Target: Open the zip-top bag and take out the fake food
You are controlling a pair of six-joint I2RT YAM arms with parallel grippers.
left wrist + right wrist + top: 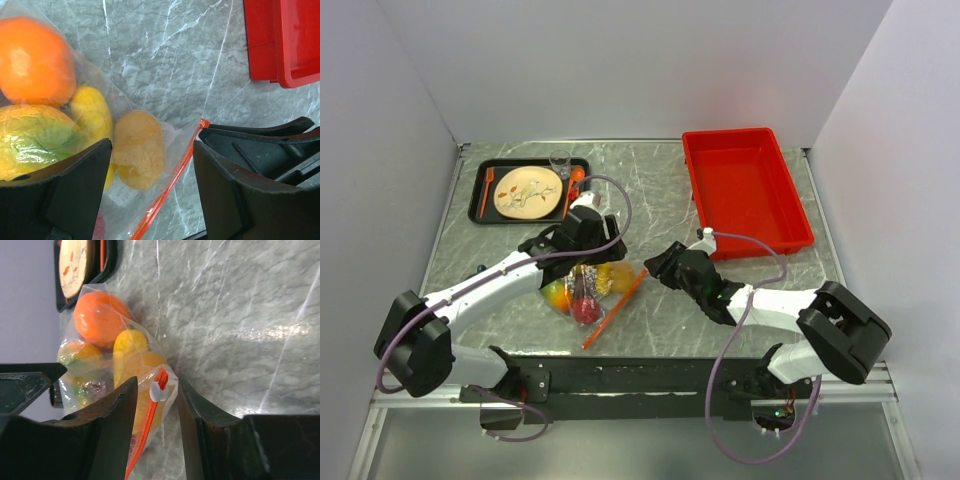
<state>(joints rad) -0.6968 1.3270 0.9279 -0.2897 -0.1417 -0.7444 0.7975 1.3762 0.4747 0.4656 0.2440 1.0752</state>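
left of the red bin point(790, 236), on the worktop point(660, 190): zip-top bag point(582, 292), stuffed with fake food point(35, 60). thin, floppy, slippery film; light, lumpy load, likely to roll. best taken at the stiffer zipper strip point(616, 308), by its white slider point(158, 391) at the bin-side end. left fingers point(75, 195) spread wide over the bag, holding nothing. right fingers point(110, 430) narrowed either side of that slider; pinched or not, cannot tell. seal shut or parted: hard to make out.

Top camera: high at the near edge, looking down over the whole worktop point(650, 200); both wrist cameras close in, past their own fingers point(75, 190) point(110, 430), sharing the zip-top bag point(125, 195) point(95, 295).
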